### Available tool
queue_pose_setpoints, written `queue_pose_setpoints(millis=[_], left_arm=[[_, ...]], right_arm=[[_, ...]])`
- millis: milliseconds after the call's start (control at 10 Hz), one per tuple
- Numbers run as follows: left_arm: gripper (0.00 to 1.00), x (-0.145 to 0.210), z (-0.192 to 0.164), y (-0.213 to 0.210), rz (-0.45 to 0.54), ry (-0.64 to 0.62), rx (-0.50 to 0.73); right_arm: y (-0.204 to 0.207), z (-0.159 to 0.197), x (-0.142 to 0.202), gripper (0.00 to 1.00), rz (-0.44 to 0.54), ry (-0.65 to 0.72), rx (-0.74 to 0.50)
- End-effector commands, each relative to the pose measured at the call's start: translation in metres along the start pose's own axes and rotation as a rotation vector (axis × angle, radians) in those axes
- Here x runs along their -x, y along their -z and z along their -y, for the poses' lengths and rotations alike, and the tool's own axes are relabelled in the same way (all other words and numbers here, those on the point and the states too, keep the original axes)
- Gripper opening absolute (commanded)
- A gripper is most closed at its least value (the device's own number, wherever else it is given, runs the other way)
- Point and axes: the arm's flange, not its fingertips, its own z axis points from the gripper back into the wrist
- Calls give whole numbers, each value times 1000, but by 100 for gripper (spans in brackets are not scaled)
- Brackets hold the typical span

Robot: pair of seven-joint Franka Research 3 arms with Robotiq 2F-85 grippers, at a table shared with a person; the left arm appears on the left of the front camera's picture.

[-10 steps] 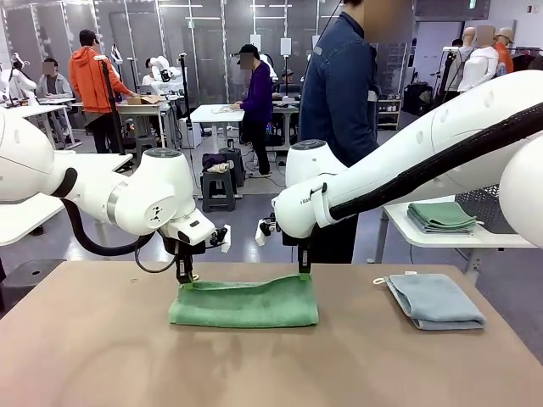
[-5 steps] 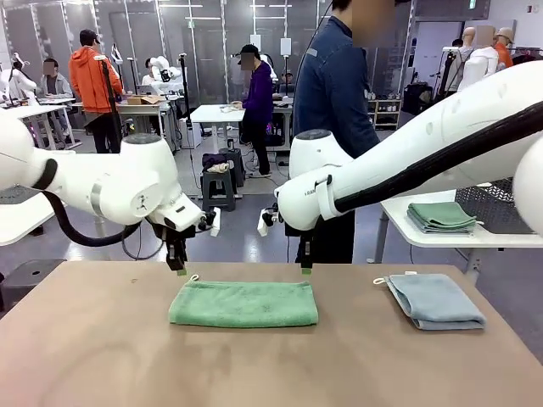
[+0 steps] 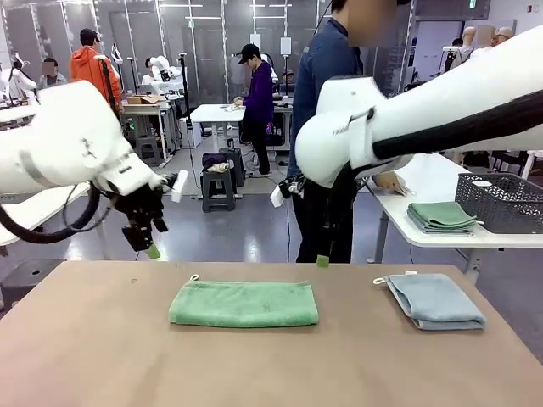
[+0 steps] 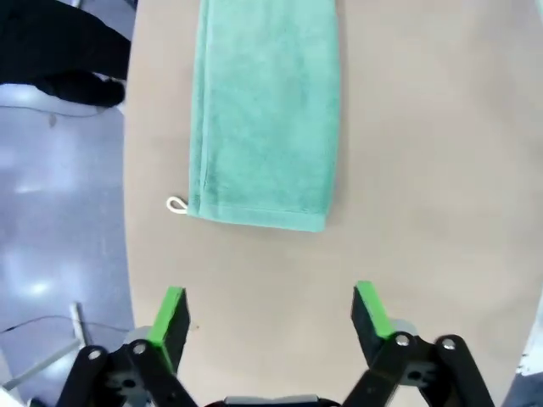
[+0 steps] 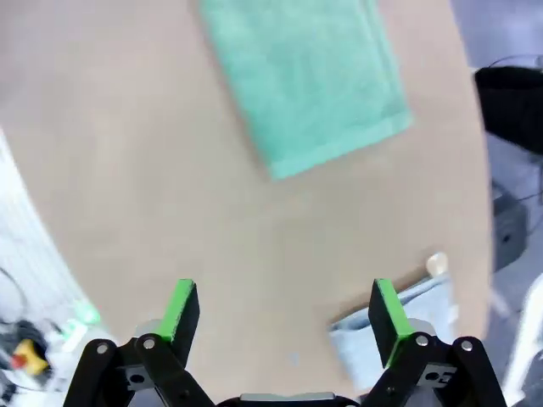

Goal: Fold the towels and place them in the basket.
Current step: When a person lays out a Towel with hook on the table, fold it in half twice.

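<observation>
- My left gripper (image 4: pixel 270 309) is spread wide with nothing between its green pads; it hangs above the table's (image 3: pixel 93 356) far left edge.
- My right gripper (image 5: pixel 282 312) is likewise spread and empty, hanging over the far edge near the middle.
- The table is a plain tan-brown surface. The green towel (image 3: pixel 243 303) lies on it in the middle, folded into a long flat strip with a small white loop at its far-left corner.
- The pale blue-grey towel (image 3: pixel 435 300) lies folded on the right of the same surface, well apart from the green one.
- Beyond the table, to the right, a white side table (image 3: pixel 441 242) carries a dark mesh basket (image 3: pixel 501 202) and, beside it, a folded green stack (image 3: pixel 441 216).
- A person in a dark blue jacket (image 3: pixel 331 76) stands at that side table, one hand (image 3: pixel 392 182) on it.
- Behind: a glossy grey floor, more work tables and other people standing at them.
</observation>
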Motion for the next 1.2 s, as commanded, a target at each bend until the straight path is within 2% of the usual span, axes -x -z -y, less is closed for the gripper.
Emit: queue_pose_setpoints(millis=[0, 100, 300, 400, 600, 800, 1000, 1100], left_arm=[[100, 23, 10, 2, 71, 15, 12], [100, 25, 9, 6, 81, 20, 33], [100, 25, 7, 12, 100, 36, 33], [100, 26, 4, 13, 111, 43, 24], [100, 28, 2, 14, 139, 49, 32], [100, 33, -4, 15, 173, 41, 43], [100, 47, -10, 15, 273, 17, 71], [100, 63, -16, 20, 373, -10, 102]], right_arm=[[-9, -18, 24, 100, 21, 375, -111], [-17, -26, 33, 100, 44, 542, -151], [-28, -26, 50, 100, 184, 832, -202], [-25, -24, 57, 100, 245, 912, -236], [-5, -12, 66, 100, 369, 919, -386], [31, 6, 76, 100, 420, 926, -540], [56, 16, 83, 100, 459, 960, -604], [65, 22, 83, 100, 480, 966, -628]])
